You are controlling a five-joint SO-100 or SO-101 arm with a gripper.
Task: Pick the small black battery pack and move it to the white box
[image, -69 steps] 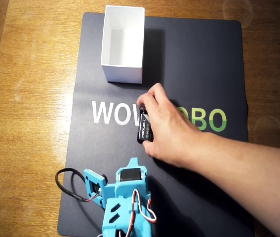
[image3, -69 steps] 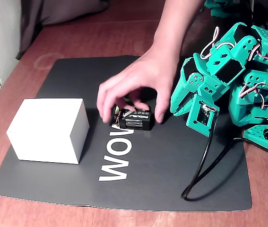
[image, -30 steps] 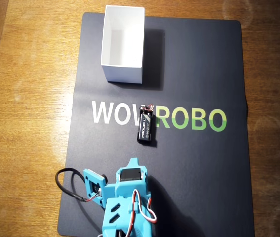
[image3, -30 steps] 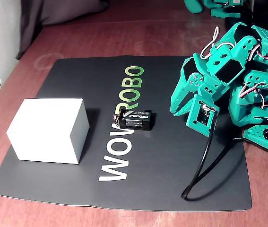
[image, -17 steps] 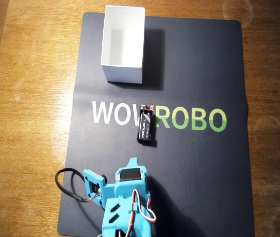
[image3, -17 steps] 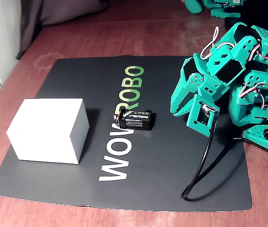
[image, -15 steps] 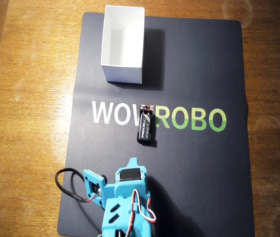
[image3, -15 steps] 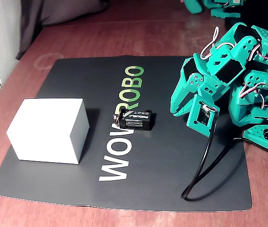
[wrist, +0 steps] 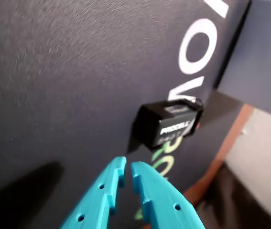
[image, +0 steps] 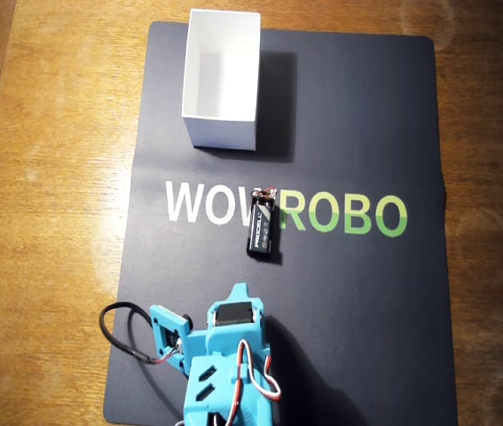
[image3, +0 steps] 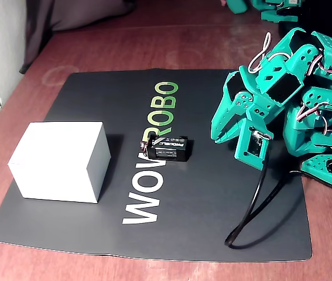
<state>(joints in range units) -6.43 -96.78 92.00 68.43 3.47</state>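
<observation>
The small black battery pack (image: 263,226) lies flat on the dark mat, on the "WOWROBO" lettering, with short wires at its far end. It also shows in the wrist view (wrist: 171,124) and in the fixed view (image3: 167,148). The white box (image: 220,133) stands open-topped at the mat's far edge, and the fixed view shows it to the left (image3: 57,161). My teal gripper (wrist: 128,164) is shut and empty, with the fingertips almost touching. It hovers a short way in front of the battery (image: 239,289) (image3: 215,137), apart from it.
The dark mat (image: 366,133) covers a wooden table (image: 47,177). A black cable (image3: 253,205) loops from the arm onto the mat's near part. The arm's teal body (image3: 312,76) stands at the right in the fixed view.
</observation>
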